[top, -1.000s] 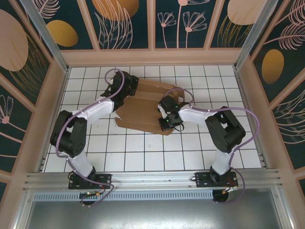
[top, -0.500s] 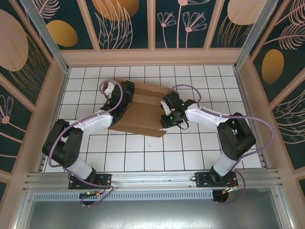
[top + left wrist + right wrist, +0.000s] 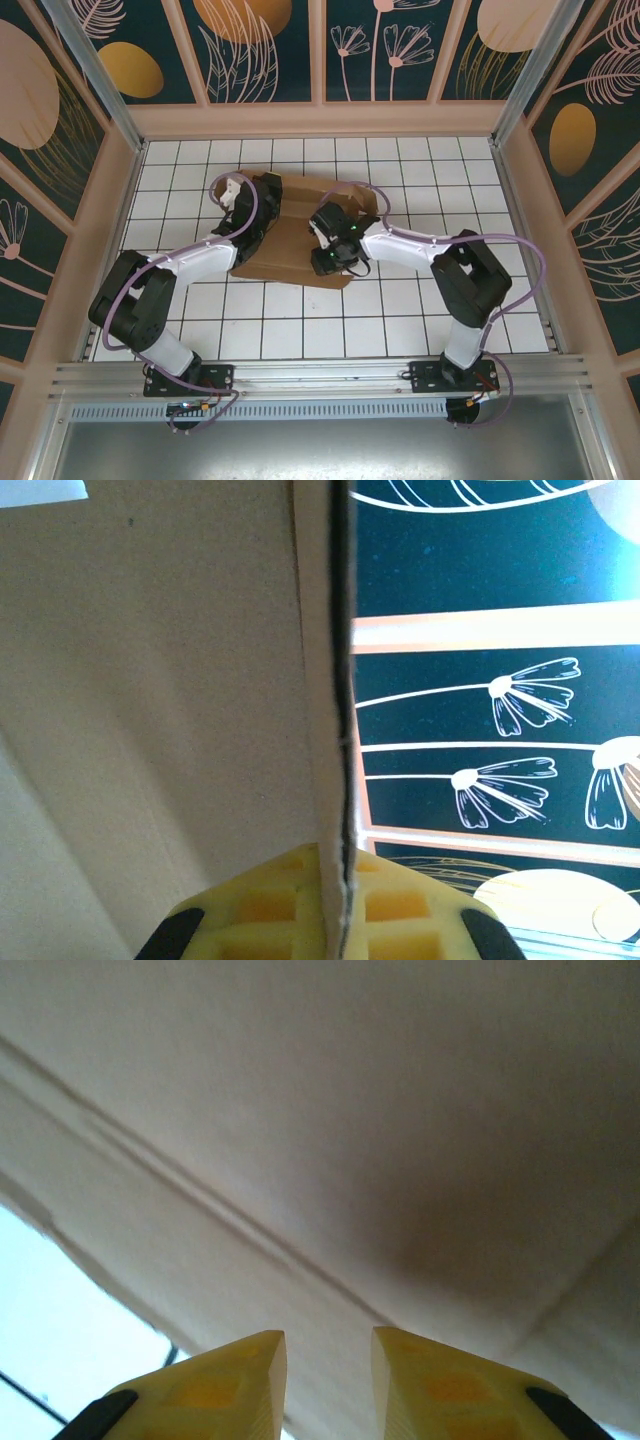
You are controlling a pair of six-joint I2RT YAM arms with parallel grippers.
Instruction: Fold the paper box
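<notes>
Paper box [image 3: 295,240] lies on the white tiled table [image 3: 400,310], approx. mid-table and toward the far half. It is a brown cardboard sheet w/ creases across it, not fully flat. How far the panels are bent up can't be told from the top cam.

L pincer [image 3: 268,200] is at the box's left far edge, w/ the arm reaching in from the box's near-left side. In the L wrist cam the pincer [image 3: 340,920] is clamped on the box: a thin cardboard edge runs straight up from between the yellow fingers [image 3: 270,915], no gap either side. One box panel [image 3: 150,680] fills the space left of that edge. Right of the edge is the dark wall panel w/ white flower drawings [image 3: 480,690].

R pincer [image 3: 328,240] sits over the box's right-centre part, w/ the arm coming in from the box's right side. In the R wrist cam the pincer [image 3: 328,1385] stands narrowly apart: a small gap between the two yellow fingers [image 3: 225,1390], nothing gripped in it. The box surface [image 3: 350,1110] is just beyond the tips, w/ a crease line crossing it diagonally. Whether the tips touch the cardboard can't be told. To the left, past the box's edge, a bit of bright table shows.

The two pincers are near each other, w/ a strip of bare cardboard between them.
</notes>
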